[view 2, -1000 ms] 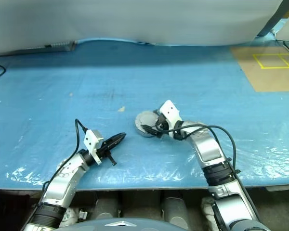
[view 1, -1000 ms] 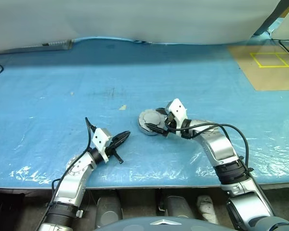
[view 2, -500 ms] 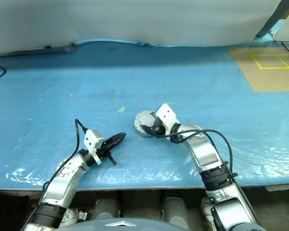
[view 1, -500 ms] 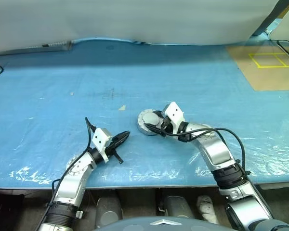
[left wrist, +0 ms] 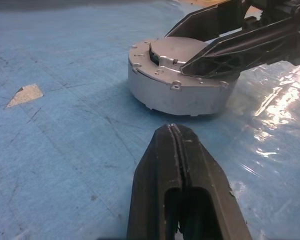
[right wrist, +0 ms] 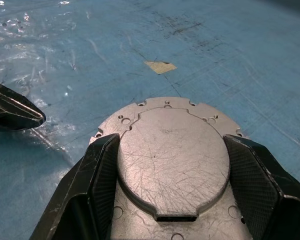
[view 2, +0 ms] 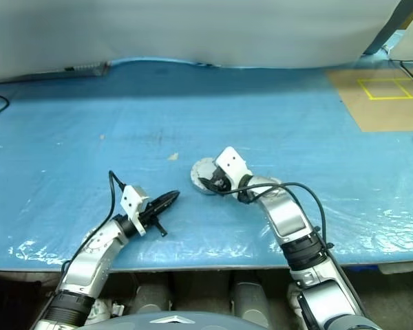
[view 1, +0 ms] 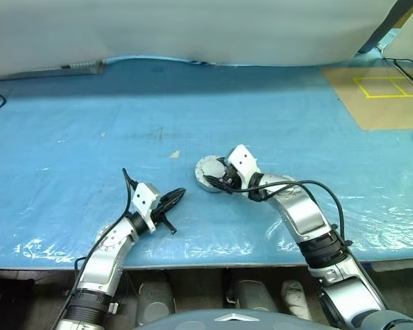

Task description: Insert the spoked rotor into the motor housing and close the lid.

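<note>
Right gripper (right wrist: 162, 200) sits astride the motor housing (right wrist: 170, 165), one black finger on each side of the raised round plate on its top. The fingers (right wrist: 97, 185) are spread wide and stand right against the edges of that plate, though whether they press on it or merely flank it I cannot tell. Seen from the left wrist view, the same fingers reach across the top of the round silver body (left wrist: 177, 85), which rests flat on the table (view 1: 89, 124).

From the head camera the housing lies near the middle of the blue plastic-covered table, a little toward the front edge, with the right gripper (view 1: 219, 180) over its right side. Its top is closed by a flat scratched metal face with small holes around the rim (no windings or spokes can be seen from any angle).

Left gripper (view 1: 177, 196) has its two fingers pressed together with nothing between them. It points toward the housing from the robot's left, near it but clearly apart, low over the table. A small pale scrap (view 1: 174, 154) lies on the blue sheet beyond both grippers, and a brown board with yellow tape lines (view 1: 382, 93) sits at the far right of the table.
</note>
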Robot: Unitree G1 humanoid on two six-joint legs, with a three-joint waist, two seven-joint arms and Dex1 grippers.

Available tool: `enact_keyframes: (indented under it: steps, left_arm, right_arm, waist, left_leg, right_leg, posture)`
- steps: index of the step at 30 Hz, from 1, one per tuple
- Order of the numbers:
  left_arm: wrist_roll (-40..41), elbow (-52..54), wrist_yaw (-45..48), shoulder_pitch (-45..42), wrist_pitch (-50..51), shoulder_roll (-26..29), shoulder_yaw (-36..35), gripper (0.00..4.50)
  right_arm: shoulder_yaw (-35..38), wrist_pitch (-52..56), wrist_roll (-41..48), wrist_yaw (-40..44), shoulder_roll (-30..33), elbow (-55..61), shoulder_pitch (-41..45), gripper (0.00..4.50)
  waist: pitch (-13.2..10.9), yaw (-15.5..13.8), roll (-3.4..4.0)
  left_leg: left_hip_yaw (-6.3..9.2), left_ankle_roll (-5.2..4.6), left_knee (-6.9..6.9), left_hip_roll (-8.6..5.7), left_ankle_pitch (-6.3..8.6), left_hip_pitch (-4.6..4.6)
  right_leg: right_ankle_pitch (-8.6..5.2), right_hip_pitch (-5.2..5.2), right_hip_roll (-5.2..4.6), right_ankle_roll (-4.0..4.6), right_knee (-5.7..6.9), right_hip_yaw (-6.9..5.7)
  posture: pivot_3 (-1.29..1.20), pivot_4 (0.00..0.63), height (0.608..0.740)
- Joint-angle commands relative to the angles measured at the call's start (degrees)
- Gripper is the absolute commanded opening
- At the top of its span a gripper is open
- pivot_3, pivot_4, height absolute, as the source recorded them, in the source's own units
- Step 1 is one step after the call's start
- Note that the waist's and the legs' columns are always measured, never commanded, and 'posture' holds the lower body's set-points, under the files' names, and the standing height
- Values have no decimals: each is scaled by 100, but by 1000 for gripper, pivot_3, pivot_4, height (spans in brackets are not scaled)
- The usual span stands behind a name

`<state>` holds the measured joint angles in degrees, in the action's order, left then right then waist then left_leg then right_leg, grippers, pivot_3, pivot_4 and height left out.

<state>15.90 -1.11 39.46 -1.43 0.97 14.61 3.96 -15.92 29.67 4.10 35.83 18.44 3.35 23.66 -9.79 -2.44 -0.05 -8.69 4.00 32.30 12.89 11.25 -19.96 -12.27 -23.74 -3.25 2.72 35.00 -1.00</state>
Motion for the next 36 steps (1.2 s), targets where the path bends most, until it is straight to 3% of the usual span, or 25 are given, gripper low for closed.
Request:
enact_keyframes:
  steps: [1,7,13,29,33,36]
  left_arm:
    - [561,537,-395,-542,1173,-16,-284,0]
    - [2396,401,-828,-1733,4020,73,-1121,0]
    - [3023,-79,-815,-2366,5155,69,-1349,0]
    - [2048,-899,-680,-2741,5219,-18,-360,0]
    - [1927,-958,-649,-2763,5185,-58,-357,0]
    - [1857,-984,-618,-2774,5157,-60,-355,0]
  right_arm:
    - [-88,287,-41,36,46,-158,-67,2944]
    - [-71,221,-30,118,88,-279,-139,2944]
    - [-128,87,-111,94,53,-440,-165,2944]
    - [-175,-216,-189,53,2,-570,-84,2944]
    - [5,-175,183,330,-33,-378,-120,2944]
    - [191,-42,376,404,-43,-165,-146,3933]
  waist:
    - [1,-5,-1]
    - [5,5,3]
    - [6,5,2]
    - [10,5,-2]
    - [11,-5,-2]
    - [11,-18,-2]
  left_leg:
    - [0,0,1,0,0,2]
    - [0,2,9,-9,-1,-2]
    - [0,3,3,-11,-2,-6]
    - [4,2,0,-10,-1,17]
    - [4,0,-3,-12,0,29]
    - [5,-1,-10,-15,0,26]
  right_leg:
    - [2,0,0,-2,1,0]
    - [3,0,0,-1,14,11]
    - [4,-2,3,0,-2,13]
    - [-13,31,2,-33,-15,9]
    - [-21,48,-2,-47,-23,9]
    - [-22,46,-6,-48,-27,7]
  posture:
    - [0,150,740]
    - [0,150,740]
    - [0,150,740]
    - [0,150,740]
    - [0,150,740]
    - [0,150,740]
